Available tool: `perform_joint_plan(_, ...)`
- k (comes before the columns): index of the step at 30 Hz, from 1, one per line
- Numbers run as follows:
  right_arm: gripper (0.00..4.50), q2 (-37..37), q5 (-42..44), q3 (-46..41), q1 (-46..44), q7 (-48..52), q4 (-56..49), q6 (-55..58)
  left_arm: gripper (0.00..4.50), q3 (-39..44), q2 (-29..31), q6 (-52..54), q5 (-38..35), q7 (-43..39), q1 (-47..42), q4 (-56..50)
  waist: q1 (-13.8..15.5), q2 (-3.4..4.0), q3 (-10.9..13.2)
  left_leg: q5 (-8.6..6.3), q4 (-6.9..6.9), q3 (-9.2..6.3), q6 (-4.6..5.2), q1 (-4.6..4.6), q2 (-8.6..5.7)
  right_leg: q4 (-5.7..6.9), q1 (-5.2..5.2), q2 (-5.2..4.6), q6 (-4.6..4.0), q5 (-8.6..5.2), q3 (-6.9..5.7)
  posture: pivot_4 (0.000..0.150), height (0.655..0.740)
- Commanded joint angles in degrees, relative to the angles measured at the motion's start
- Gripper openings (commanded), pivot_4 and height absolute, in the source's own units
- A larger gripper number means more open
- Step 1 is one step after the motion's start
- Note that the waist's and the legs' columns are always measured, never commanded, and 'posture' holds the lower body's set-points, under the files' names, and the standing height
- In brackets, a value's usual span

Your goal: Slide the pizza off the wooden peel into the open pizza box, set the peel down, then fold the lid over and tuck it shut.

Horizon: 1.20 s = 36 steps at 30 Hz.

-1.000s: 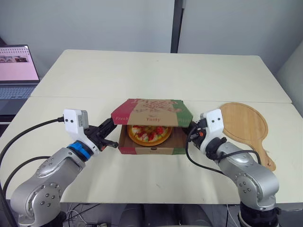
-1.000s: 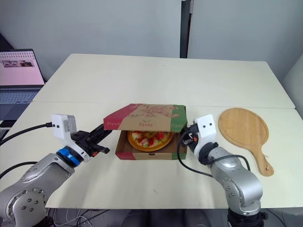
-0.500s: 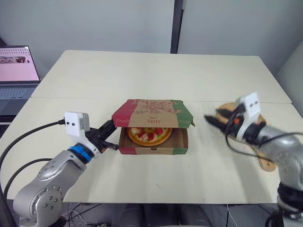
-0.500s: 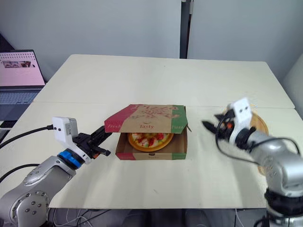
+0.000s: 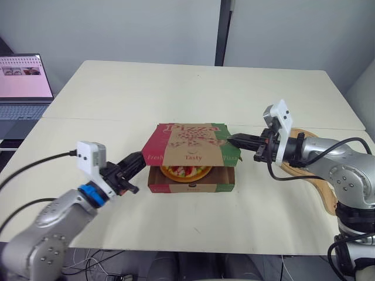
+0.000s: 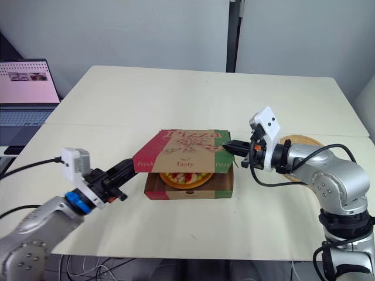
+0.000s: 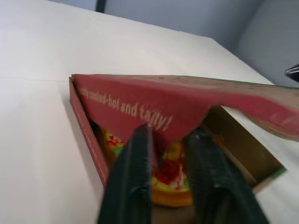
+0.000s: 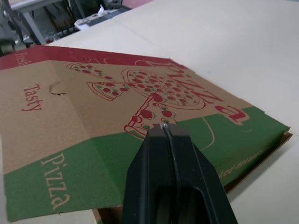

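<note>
The pizza box (image 5: 190, 186) stands in the middle of the table, its printed lid (image 5: 192, 142) hanging low over it with a gap at the front. The pizza (image 5: 186, 171) lies inside and shows through that gap. My left gripper (image 5: 141, 159) is open at the box's left side, and in the left wrist view the lid's red side flap (image 7: 140, 100) hangs just beyond its fingertips (image 7: 140, 135). My right gripper (image 8: 163, 128) is shut, with its tip over the green right part of the lid. The wooden peel (image 5: 327, 196) lies flat on the table at the right, partly behind my right arm.
An open laptop (image 5: 23, 79) sits off the table's (image 5: 193, 93) far left corner. The table's far half is bare, and a seam crosses it behind the box. The peel takes up the right edge.
My right arm swung out from the box's right side toward the peel, then came back higher, its shut tip now over the lid. The left gripper stays by the box's left side.
</note>
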Motion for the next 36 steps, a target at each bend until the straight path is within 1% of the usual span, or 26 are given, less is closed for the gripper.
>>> perform_joint_plan(1,0.00,-1.69,-1.07,0.96,-0.24,1.99,0.04,-2.88,2.25,7.56,11.44,3.73,-5.42,-11.88,-1.04,7.02,-0.03,0.05,0.05,0.00,-0.02,0.00,0.00,0.01,0.03,0.01,-0.02,0.04,-0.06,-0.04,-0.01,0.150,0.7368)
perform_joint_plan(4,0.00,-2.28,-1.58,1.61,-0.27,2.85,0.52,-3.79,3.23,10.39,17.63,5.74,-8.49,-16.10,-4.19,12.69,-0.03,0.10,0.09,0.00,-0.11,0.03,0.00,0.09,0.02,0.03,-0.03,0.05,-0.14,-0.10,-0.02,0.150,0.7368)
perform_joint_plan(6,0.00,-2.86,-2.17,2.38,0.07,3.58,0.65,-4.56,3.86,10.06,21.20,6.48,-10.47,-17.84,-10.15,15.66,0.02,0.07,0.10,0.00,-0.21,0.05,0.00,0.12,0.02,-0.01,-0.03,0.03,-0.15,-0.11,-0.01,0.150,0.7368)
perform_joint_plan(8,0.00,-3.22,-2.56,2.99,0.27,4.01,0.66,-5.26,3.86,6.82,22.37,6.40,-10.53,-18.56,-15.97,16.81,0.23,0.01,0.13,0.01,-0.23,0.00,-0.02,0.07,0.03,-0.02,-0.05,0.04,-0.15,-0.11,-0.10,0.150,0.7368)
perform_joint_plan(9,0.00,-3.27,-2.73,3.18,0.32,4.05,0.71,-5.55,3.86,3.56,22.24,6.43,-9.96,-19.18,-19.22,16.91,0.30,0.02,0.13,0.01,-0.25,-0.03,-0.02,0.08,0.02,-0.02,-0.04,0.03,-0.15,-0.11,-0.11,0.150,0.7368)
perform_joint_plan(10,0.00,-3.29,-2.87,3.35,0.24,4.07,0.84,-5.77,3.70,0.62,21.98,6.28,-8.76,-19.53,-22.03,17.18,0.31,0.03,0.14,0.01,-0.26,-0.03,-0.02,0.08,0.00,-0.01,-0.01,0.01,-0.15,-0.11,-0.09,0.150,0.7368)
perform_joint_plan(12,0.00,-3.32,-3.16,3.64,0.23,4.05,0.90,-6.22,3.21,-6.33,20.69,6.33,-6.67,-21.99,-28.74,18.91,0.38,0.04,0.15,0.01,-0.29,0.01,-0.02,0.08,-0.04,-0.03,-0.02,0.00,-0.15,-0.11,-0.04,0.150,0.7368)
perform_joint_plan(14,0.00,-3.19,-3.33,3.71,0.34,3.87,0.69,-6.41,2.57,-13.57,19.38,5.31,-2.76,-25.89,-34.81,21.39,0.25,0.03,0.15,0.03,-0.29,-0.02,-0.04,0.04,-0.04,-0.03,-0.02,0.02,-0.14,-0.10,-0.04,0.150,0.7368)
perform_joint_plan(16,0.00,-3.10,-3.48,3.63,0.48,3.75,0.54,-6.49,1.89,-20.89,18.37,3.11,2.89,-30.83,-40.01,24.51,0.20,0.03,0.15,0.03,-0.28,0.00,-0.05,0.04,-0.04,0.00,-0.03,0.07,-0.14,-0.10,-0.05,0.150,0.7368)
perform_joint_plan(18,0.00,-3.17,-3.73,3.55,0.79,3.65,0.19,-6.64,1.23,-26.61,17.44,1.18,7.67,-35.35,-43.82,27.40,-0.02,0.05,0.15,0.03,-0.30,0.08,-0.05,0.04,-0.04,-0.01,-0.04,0.13,-0.15,-0.11,-0.05,0.150,0.7368)
perform_joint_plan(19,0.00,-3.16,-3.76,3.54,0.82,3.56,0.06,-6.62,0.93,-28.19,17.12,0.61,9.14,-36.97,-45.04,28.56,-0.13,0.05,0.16,0.03,-0.31,0.10,-0.05,0.06,-0.03,0.00,-0.05,0.15,-0.16,-0.11,-0.03,0.150,0.7368)
perform_joint_plan(20,0.00,-3.33,-3.81,3.21,1.12,3.41,-0.13,-6.63,0.58,-30.94,17.05,-1.47,12.26,-39.53,-46.37,29.87,-0.22,0.05,0.16,0.03,-0.32,0.10,-0.05,0.06,-0.03,0.00,-0.07,0.19,-0.18,-0.12,-0.02,0.150,0.7368)
perform_joint_plan(22,0.00,-4.66,-4.37,1.27,2.23,3.13,0.22,-7.04,0.06,-35.47,16.10,-4.68,17.43,-43.43,-48.99,32.66,-0.22,0.06,0.16,0.04,-0.34,0.08,-0.04,0.06,-0.02,0.01,-0.09,0.25,-0.20,-0.13,-0.01,0.150,0.7368)
perform_joint_plan(25,0.00,-7.90,-6.20,-0.63,4.79,3.47,0.51,-8.64,0.06,-38.78,14.82,-8.01,22.14,-47.34,-50.88,35.44,0.15,0.06,0.17,0.04,-0.34,0.08,-0.04,-0.02,-0.03,0.02,-0.09,0.27,-0.21,-0.14,-0.02,0.150,0.7368)
perform_joint_plan(29,0.00,-12.12,-8.90,1.34,9.89,6.00,-1.41,-11.96,0.06,-38.96,12.23,-9.07,24.38,-49.34,-52.51,37.62,0.21,0.05,0.17,0.04,-0.29,0.06,-0.04,-0.13,-0.05,-0.02,-0.08,0.24,-0.20,-0.14,-0.02,0.150,0.7368)
perform_joint_plan(31,0.00,-12.27,-9.46,3.01,11.13,6.66,-2.43,-13.07,0.06,-38.90,11.26,-9.25,25.19,-50.14,-52.87,37.97,0.20,0.03,0.18,0.04,-0.28,0.03,-0.04,-0.14,-0.05,-0.01,-0.08,0.25,-0.20,-0.14,-0.02,0.150,0.7368)
perform_joint_plan(36,0.00,-9.56,-8.49,5.16,11.41,6.55,-3.70,-12.81,0.06,-39.12,9.53,-9.65,27.26,-51.72,-53.10,38.21,-0.16,0.03,0.18,0.05,-0.27,0.02,-0.02,-0.08,-0.03,0.01,-0.08,0.30,-0.20,-0.14,0.02,0.150,0.7368)
